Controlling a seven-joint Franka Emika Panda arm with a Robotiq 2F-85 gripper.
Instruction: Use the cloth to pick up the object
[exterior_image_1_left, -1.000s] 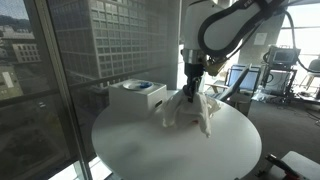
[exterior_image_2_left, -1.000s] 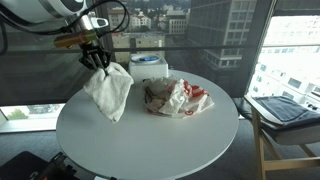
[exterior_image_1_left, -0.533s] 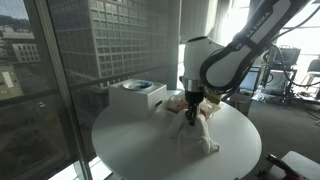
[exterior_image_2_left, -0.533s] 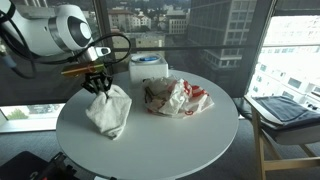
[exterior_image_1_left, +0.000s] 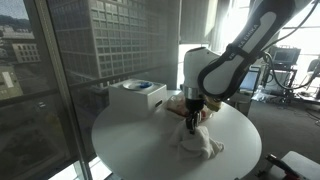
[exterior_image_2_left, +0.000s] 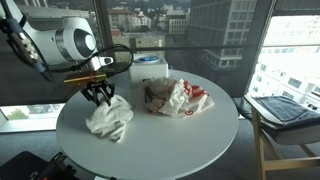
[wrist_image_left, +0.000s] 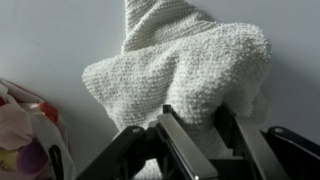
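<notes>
Filling the middle of both exterior views is the round white table (exterior_image_1_left: 130, 140) (exterior_image_2_left: 185, 140), set beside tall windows with city buildings outside. Over it bends the big white robot arm (exterior_image_1_left: 250, 45) (exterior_image_2_left: 60, 40), reaching down toward the tabletop. At the table's far edge sits the white rectangular box (exterior_image_1_left: 137, 97) (exterior_image_2_left: 148, 65), and just beside it, nearer the middle, lies the pink-and-white lumpy bundle (exterior_image_2_left: 178, 97), which also peeks in at the left edge of the wrist view (wrist_image_left: 20, 125). Now the cloth, thin whitish-grey towelling (exterior_image_1_left: 203, 143) (exterior_image_2_left: 108, 118) (wrist_image_left: 180, 75): it's down on the table in a crumpled heap, apart from the bundle and close to the table's rim. And right on top of that heap, the black gripper (exterior_image_1_left: 192, 120) (exterior_image_2_left: 100, 97) (wrist_image_left: 200, 115), pointing straight down, its jaws partly spread. From the wrist view, the dark fingers (wrist_image_left: 175, 125) stand apart with the towelling showing between them, the fabric bunching up around the tips.
</notes>
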